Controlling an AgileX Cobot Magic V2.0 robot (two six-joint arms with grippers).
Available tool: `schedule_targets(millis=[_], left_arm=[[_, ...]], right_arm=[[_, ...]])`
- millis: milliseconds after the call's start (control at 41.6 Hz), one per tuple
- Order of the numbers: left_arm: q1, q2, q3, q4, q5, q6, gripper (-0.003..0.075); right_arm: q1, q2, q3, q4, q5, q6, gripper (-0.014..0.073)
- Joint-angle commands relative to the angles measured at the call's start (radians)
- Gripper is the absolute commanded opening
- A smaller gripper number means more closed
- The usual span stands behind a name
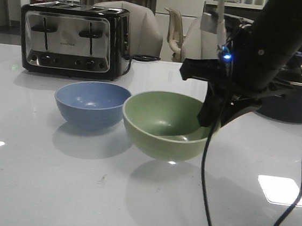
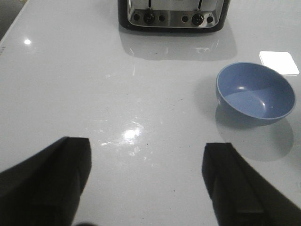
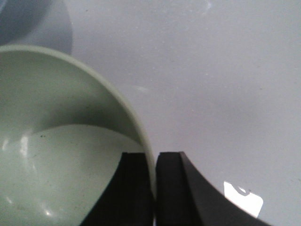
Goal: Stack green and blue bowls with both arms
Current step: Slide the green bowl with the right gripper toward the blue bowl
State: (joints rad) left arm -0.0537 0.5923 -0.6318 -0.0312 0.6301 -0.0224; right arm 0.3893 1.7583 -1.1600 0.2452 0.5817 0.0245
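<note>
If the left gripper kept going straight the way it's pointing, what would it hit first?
Probably the bare white table: the open left gripper angles down at it. The blue bowl sits off to one side and the toaster farther ahead.

- You have the green bowl [image 1: 163, 124] in mid-table, pale sage, matte, mouth up. It looks raised off the surface and a little tilted, its shadow lying below it.
- Your blue bowl [image 1: 92, 103] sits upright on the table just left of the green, dusty blue, empty, rims close but apart.
</note>
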Motion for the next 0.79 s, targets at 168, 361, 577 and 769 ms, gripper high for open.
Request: schedule_targets(millis=[168, 361, 577, 769], left_arm=[[-0.002, 0.006, -0.030, 0.001, -0.080, -0.001, 0.0552], [-0.002, 0.006, -0.030, 0.001, -0.080, -0.001, 0.0552], [-0.002, 0.006, -0.030, 0.001, -0.087, -0.001, 0.0552], [-0.002, 0.006, -0.030, 0.001, -0.086, -0.001, 0.0552]], right_arm=[[0.009, -0.001, -0.030, 0.038, -0.090, -0.006, 0.0093], [0.009, -0.001, -0.030, 0.038, -0.085, -0.006, 0.0339], [0.009, -0.011, -0.030, 0.038, -0.087, -0.006, 0.0394], [0.017, -0.126, -0.025, 0.006, -0.051, -0.007, 0.0388]])
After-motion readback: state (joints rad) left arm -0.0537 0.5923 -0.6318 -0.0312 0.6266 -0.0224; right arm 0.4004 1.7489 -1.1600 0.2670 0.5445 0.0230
